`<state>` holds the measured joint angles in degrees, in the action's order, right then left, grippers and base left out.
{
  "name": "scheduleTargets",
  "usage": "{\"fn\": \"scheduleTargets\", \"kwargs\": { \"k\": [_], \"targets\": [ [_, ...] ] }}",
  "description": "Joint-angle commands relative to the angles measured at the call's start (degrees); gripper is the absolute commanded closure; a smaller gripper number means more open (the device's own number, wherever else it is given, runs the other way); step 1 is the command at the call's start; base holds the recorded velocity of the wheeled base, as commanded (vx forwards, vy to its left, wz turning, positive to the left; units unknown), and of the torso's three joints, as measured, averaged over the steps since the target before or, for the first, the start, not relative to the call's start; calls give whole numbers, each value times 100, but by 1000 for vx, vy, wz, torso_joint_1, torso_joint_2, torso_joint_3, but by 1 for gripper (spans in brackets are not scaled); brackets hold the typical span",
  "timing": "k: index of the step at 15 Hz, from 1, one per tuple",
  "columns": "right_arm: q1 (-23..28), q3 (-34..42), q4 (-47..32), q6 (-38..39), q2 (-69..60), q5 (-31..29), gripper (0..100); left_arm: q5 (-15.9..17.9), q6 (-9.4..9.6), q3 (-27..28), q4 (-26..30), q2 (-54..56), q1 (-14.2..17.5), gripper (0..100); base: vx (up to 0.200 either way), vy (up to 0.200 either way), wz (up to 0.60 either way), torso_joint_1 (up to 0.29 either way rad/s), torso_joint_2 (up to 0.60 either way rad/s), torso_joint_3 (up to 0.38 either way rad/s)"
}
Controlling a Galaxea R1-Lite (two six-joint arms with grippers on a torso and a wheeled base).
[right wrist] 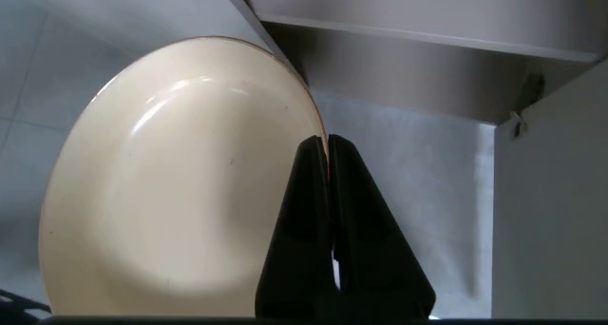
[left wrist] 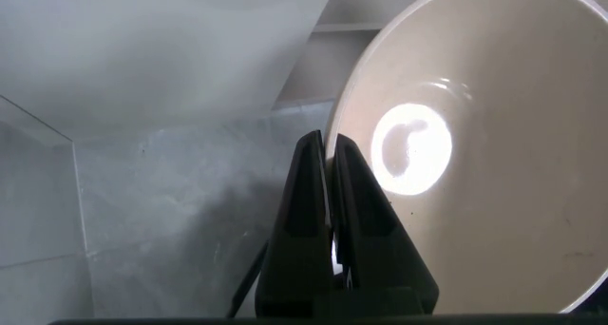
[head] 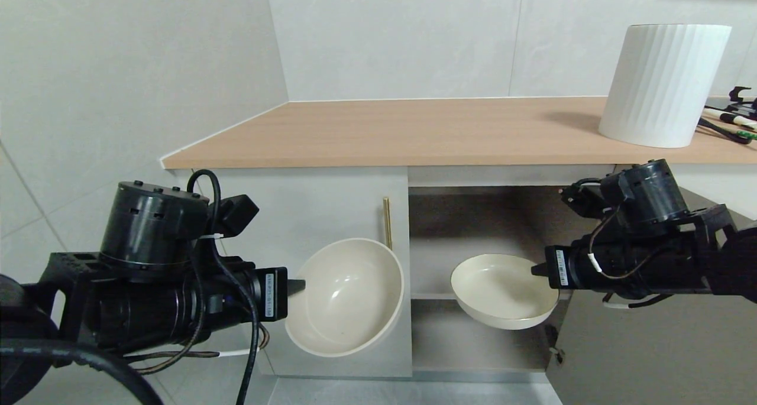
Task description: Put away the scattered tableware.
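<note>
Tableware here means two cream, glossy pieces, each held in the air by a claw. We see the bowl (head: pixel 346 298) low and left of centre in the head view. It is deep and round, tipped on edge so its smooth hollow faces us, and it hangs in front of the closed cabinet door (head: pixel 331 210). The left gripper (head: pixel 300 285) is clenched on the bowl's rim at the side nearer the left edge of the frame. In the left wrist view its two black wedge-shaped fingers (left wrist: pixel 306 197) pinch the thin rim, one on each face, and a bright glare spot sits in the bowl (left wrist: pixel 494 144).

The plate (head: pixel 502 290) is right of centre. It is shallow with a gently raised lip, held nearly level with a slight tilt, in front of the open cabinet compartment (head: pixel 473 222) and about level with its shelf (head: pixel 430 296). We cannot tell whether it is inside the opening. The right gripper (head: pixel 534 269) grasps the plate's rim on the side toward the right edge. In the right wrist view the plate (right wrist: pixel 171 173) looks glossy and faintly speckled, with the black fingers (right wrist: pixel 306 201) closed on its edge.

A slim brass handle (head: pixel 387 222) stands upright on the door's edge, just above the bowl. Across the upper half of the frame runs a wood-grain countertop (head: pixel 384 133). On it, at upper right, stands a white ribbed cylinder (head: pixel 665 83), with some dark utensils (head: pixel 730 121) beside it at the frame's edge.
</note>
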<state>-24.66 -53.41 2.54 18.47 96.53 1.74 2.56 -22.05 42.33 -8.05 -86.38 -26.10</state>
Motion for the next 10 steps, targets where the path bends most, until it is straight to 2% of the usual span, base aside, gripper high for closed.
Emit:
{"fn": "scheduleTargets", "kwargs": {
  "k": [1, 4, 5, 6, 8, 10],
  "targets": [
    [-109, 6, 151, 8, 631, -7, 100, -1, -10, -5, -4, -54, 0, 100, 0, 0, 0, 0, 0, 0],
    [-127, -56, 625, 43, 1694, -218, 100, -1, -10, -5, -4, -54, 0, 100, 0, 0, 0, 0, 0, 0],
    [-127, -56, 625, 43, 1694, -218, 100, -1, -10, -5, -4, -54, 0, 100, 0, 0, 0, 0, 0, 0],
    [-74, -91, 1548, 52, 2459, -728, 100, -1, -10, -5, -4, -80, 0, 100, 0, 0, 0, 0, 0, 0],
    [58, -363, 2286, 69, 3188, -1071, 100, -1, -10, -5, -4, -133, -9, 100, 0, 0, 0, 0, 0, 0],
    [111, -689, 2603, 219, 3663, -1361, 100, -10, -10, -5, -13, -133, -44, 100, 0, 0, 0, 0, 0, 0]
  ]
}}
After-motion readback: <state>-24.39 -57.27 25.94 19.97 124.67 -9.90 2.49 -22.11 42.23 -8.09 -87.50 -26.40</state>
